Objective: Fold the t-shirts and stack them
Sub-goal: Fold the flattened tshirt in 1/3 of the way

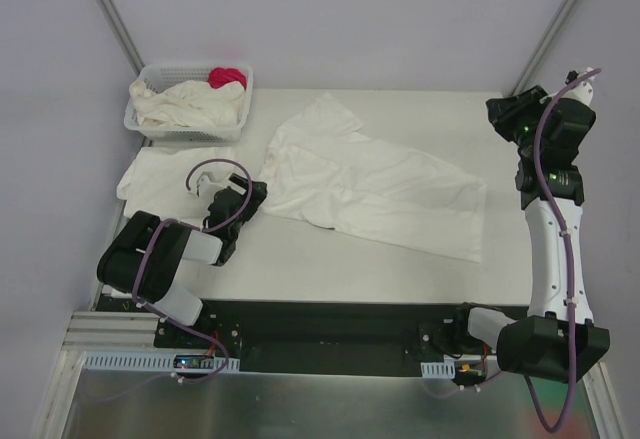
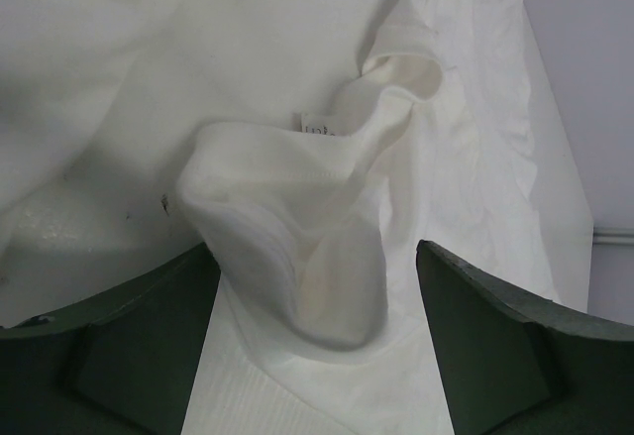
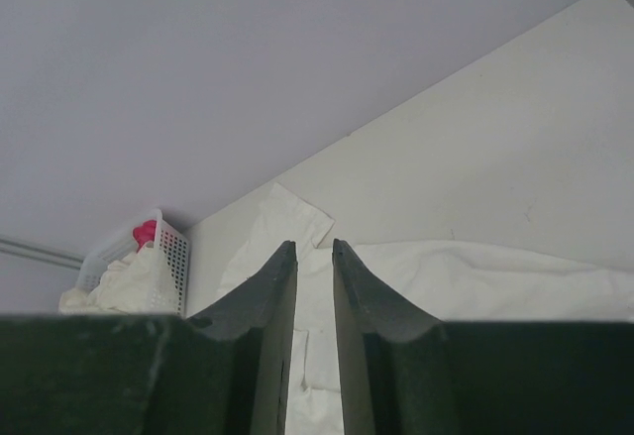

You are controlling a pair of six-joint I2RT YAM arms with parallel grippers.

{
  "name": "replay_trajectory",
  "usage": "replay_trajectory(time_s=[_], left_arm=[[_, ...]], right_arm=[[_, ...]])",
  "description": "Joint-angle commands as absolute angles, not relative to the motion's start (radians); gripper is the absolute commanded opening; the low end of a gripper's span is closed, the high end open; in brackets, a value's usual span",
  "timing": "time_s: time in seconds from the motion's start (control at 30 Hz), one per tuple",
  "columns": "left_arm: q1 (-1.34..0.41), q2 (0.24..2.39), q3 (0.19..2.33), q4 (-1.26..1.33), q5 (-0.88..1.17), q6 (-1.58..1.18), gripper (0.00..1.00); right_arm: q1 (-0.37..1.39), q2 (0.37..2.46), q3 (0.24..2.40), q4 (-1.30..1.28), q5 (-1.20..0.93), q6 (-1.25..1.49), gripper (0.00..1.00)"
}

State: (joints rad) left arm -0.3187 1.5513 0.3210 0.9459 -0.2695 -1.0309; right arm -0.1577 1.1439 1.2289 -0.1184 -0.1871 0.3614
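Across the middle of the bench one t-shirt is spread, with bare room left along the near and far edges. Its bunched left edge is straddled by the left tool, jaws wide, unclamped. The right tool is held high, narrowly parted, empty. In the far-left basket, crumpled shirts and a red cloth are seen.

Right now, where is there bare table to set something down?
Bare table along the near edge, in front of the spread t-shirt, and in the far right corner. Crowded far left: basket, folded t-shirt, left gripper.
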Motion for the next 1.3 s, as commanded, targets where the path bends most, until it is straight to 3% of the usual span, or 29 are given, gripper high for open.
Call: replay_trajectory(time_s=[0.0, 0.8, 0.9, 0.93, 1.0, 1.07, 1.1, 1.13, 1.27], left_arm=[[-0.308, 1.585, 0.321, 0.87, -0.259, -1.031, 0.8], [-0.268, 1.473, 0.393, 0.753, -0.322, -0.985, 0.75], [-0.265, 1.457, 0.396, 0.752, -0.322, -0.988, 0.64], [-0.265, 1.454, 0.397, 0.749, -0.324, -0.986, 0.52], [-0.265, 1.441, 0.405, 0.739, -0.327, -0.988, 0.38], [-0.264, 1.433, 0.414, 0.695, -0.333, -0.986, 0.11], [-0.262, 1.425, 0.428, 0.674, -0.337, -0.985, 0.04], [-0.261, 1.422, 0.434, 0.658, -0.341, -0.979, 0.0], [-0.255, 1.414, 0.451, 0.64, -0.36, -0.96, 0.0]], right_arm=[[-0.172, 1.143, 1.224, -0.094, -0.176, 0.35, 0.23], [-0.183, 1.127, 1.207, -0.08, -0.156, 0.393, 0.23], [-0.186, 1.127, 1.203, -0.074, -0.15, 0.399, 0.23], [-0.186, 1.129, 1.2, -0.069, -0.152, 0.4, 0.22], [-0.186, 1.134, 1.197, -0.061, -0.152, 0.41, 0.22], [-0.187, 1.14, 1.198, -0.055, -0.16, 0.411, 0.24], [-0.187, 1.143, 1.197, -0.055, -0.16, 0.416, 0.25], [-0.187, 1.146, 1.195, -0.054, -0.163, 0.414, 0.26], [-0.187, 1.152, 1.19, -0.048, -0.172, 0.422, 0.31]])
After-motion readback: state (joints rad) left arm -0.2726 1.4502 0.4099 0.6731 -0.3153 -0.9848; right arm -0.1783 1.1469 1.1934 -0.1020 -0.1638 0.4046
